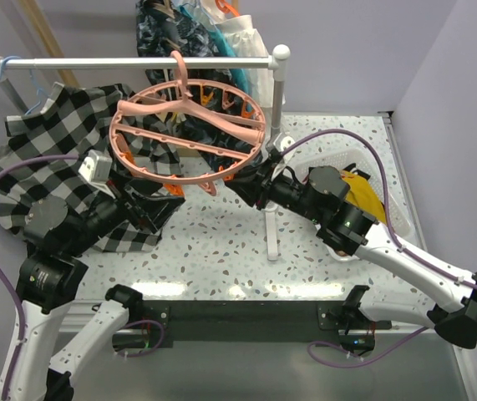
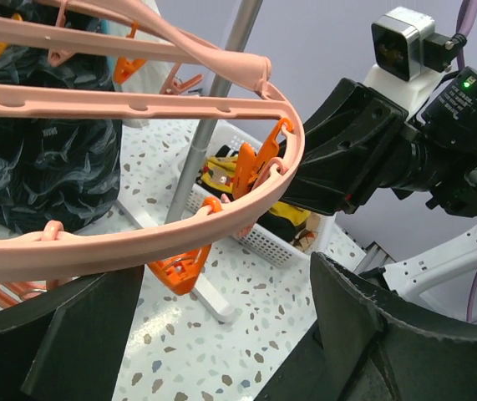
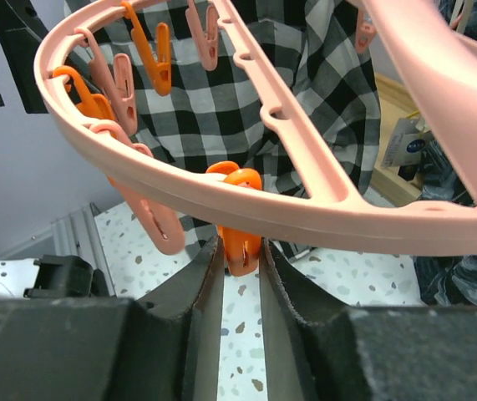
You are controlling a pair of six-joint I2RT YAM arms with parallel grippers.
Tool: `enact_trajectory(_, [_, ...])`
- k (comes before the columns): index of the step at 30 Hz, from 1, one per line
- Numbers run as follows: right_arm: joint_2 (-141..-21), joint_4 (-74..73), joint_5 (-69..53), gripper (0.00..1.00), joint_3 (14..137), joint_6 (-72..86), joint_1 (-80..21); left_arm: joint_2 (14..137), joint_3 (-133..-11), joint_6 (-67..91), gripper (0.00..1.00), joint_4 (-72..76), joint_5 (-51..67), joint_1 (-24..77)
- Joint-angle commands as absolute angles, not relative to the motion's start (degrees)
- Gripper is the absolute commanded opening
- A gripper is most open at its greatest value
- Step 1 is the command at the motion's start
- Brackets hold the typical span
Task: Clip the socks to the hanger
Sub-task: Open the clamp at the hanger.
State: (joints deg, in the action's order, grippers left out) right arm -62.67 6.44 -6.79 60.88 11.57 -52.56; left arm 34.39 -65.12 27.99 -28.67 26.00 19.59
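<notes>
The work stands at the clip-opening step, and no sock has reached the hanger yet. In the overhead view the hanger (image 1: 150, 106) hangs by its hook from the white rail (image 1: 138, 61) at about 12 o'clock over the table (image 1: 221, 251). Its ring is tilted, with the low edge toward the arms. The right gripper (image 3: 240, 261) comes up to that ring at roughly 5 o'clock. Its fingers (image 3: 196, 288) are drawn nearly together and pinch an orange clip (image 3: 240, 238) that dangles just under the rim. Whether the clip's mouth is actually sprung open cannot be told from these views. The left gripper (image 2: 225, 280) sits beneath the ring at about 7 o'clock with its fingers spread wide and an orange clip between them; the pink rim passes above it without touching. The socks (image 1: 362, 190) lie in a white basket (image 2: 259, 242) at 3 o'clock on the table, behind the right arm and well apart from the hanger. A mustard-yellow one shows on top, with darker ones under it. The checkered shirt (image 1: 46, 142) hangs at 9 o'clock behind the left arm and plays no part. As I judge it, the next move falls to the left arm: it must reach across to the basket, take one sock by an edge, and carry that edge up into the clip's mouth. The right gripper would keep the clip squeezed meanwhile and let go only once the fabric is seated. The ring swings freely from its hook, so a gentle approach seems wise.
</notes>
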Motion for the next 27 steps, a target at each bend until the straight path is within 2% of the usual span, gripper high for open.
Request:
enact_trajectory(1, [-63.45, 7.92, -5.36, 0.17, 64.77, 10.64, -52.73, 33.84, -68.03, 27.51, 0.86, -28.91, 26.19, 19.60])
enact_trajectory(6, [-64.86, 6.33, -6.85, 0.00, 66.00, 10.63, -52.73, 31.82, -70.13, 24.00, 0.86, -36.20, 22.16, 19.60])
enact_trajectory(15, [-67.67, 4.84, -9.75, 0.00, 66.88, 11.34, -52.82, 29.88, -73.12, 22.06, 0.86, -45.08, 14.33, 19.34])
enact_trajectory(22, [-71.89, 5.80, -6.08, 0.00, 66.97, 12.04, -55.02, 29.18, -66.47, 26.00, 0.83, -41.94, 19.93, 18.28])
enact_trajectory(27, [-75.32, 4.66, -4.31, 0.00, 69.51, 12.04, -57.30, 29.88, -65.30, 28.12, 0.75, -37.98, 23.72, 17.93])
